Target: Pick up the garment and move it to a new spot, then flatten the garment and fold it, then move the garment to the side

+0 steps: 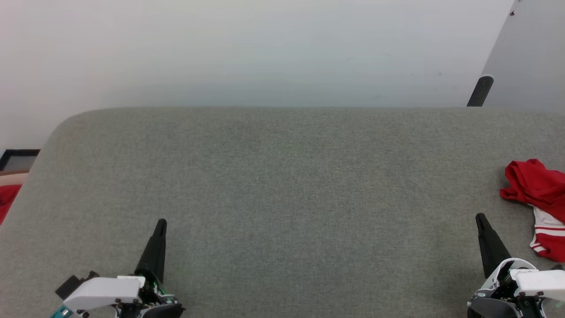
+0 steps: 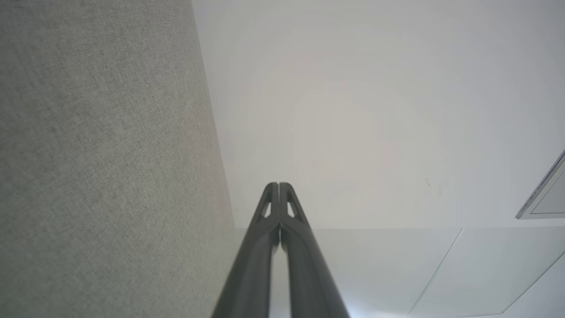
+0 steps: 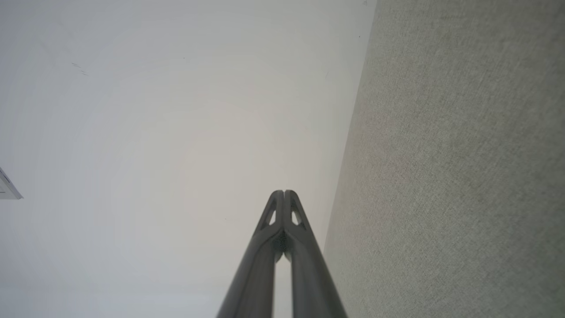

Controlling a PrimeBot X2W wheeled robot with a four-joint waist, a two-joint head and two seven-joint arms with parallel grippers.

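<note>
dark-fingered left gripper (image 1: 161,222): lower left, clenched empty | dark-fingered right gripper (image 1: 479,217): lower right, ditto | crumpled red-and-white jersey garment (image 1: 536,185): right edge, on grey fabric tabletop (image 1: 282,185)

- The garment (image 1: 540,194), just right of the right gripper (image 1: 479,217), runs off the right edge, so its full shape cannot be told.
- A red patch (image 1: 6,201), well left of the left gripper (image 1: 161,222), is cut by the left edge and cannot be identified.
- Both grippers' bodies run off the bottom edge.
- A dark post (image 1: 480,91), far beyond the right gripper, has its foot hidden behind the grey surface (image 1: 282,176).
</note>
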